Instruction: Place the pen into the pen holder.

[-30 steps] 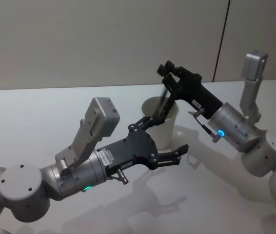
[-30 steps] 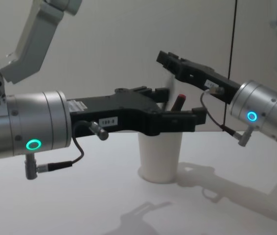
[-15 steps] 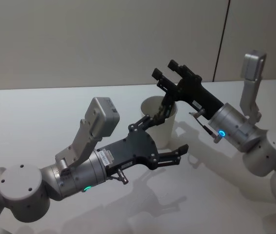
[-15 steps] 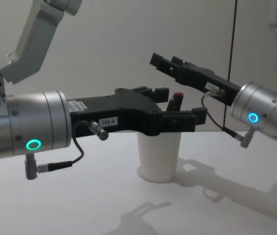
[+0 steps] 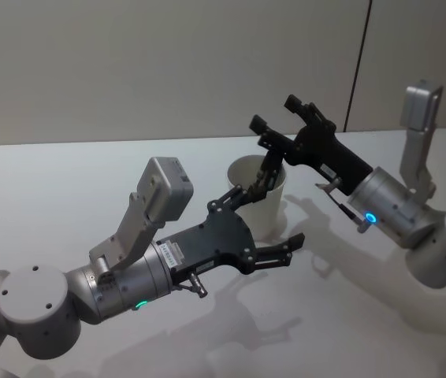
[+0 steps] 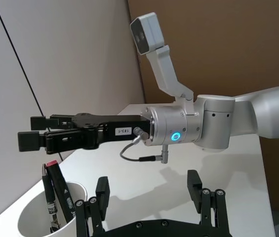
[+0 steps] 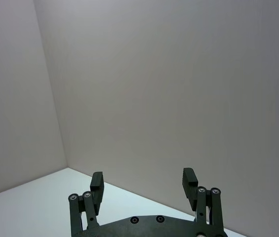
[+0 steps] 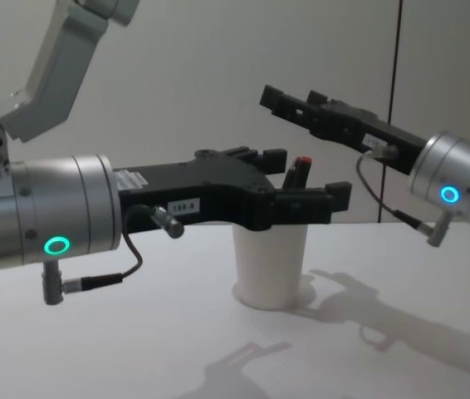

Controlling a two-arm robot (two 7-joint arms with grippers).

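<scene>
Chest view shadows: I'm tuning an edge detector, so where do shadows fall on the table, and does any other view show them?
Chest view: soft arm-shaped shadows lie on the table before and right of the pen holder. Head view: similar grey shadows under the left gripper and below the right gripper. Left wrist view: a faint shadow under the right arm.

We see the pen holder (image 5: 260,197) standing on the table (image 5: 65,181) at the centre of the head view frame, with the pen (image 5: 269,175) leaning inside it. The left gripper (image 5: 266,228) sits lower left of the holder, with the holder outside its fingers. The right gripper (image 5: 282,118) hangs at upper right, above the rim.
</scene>
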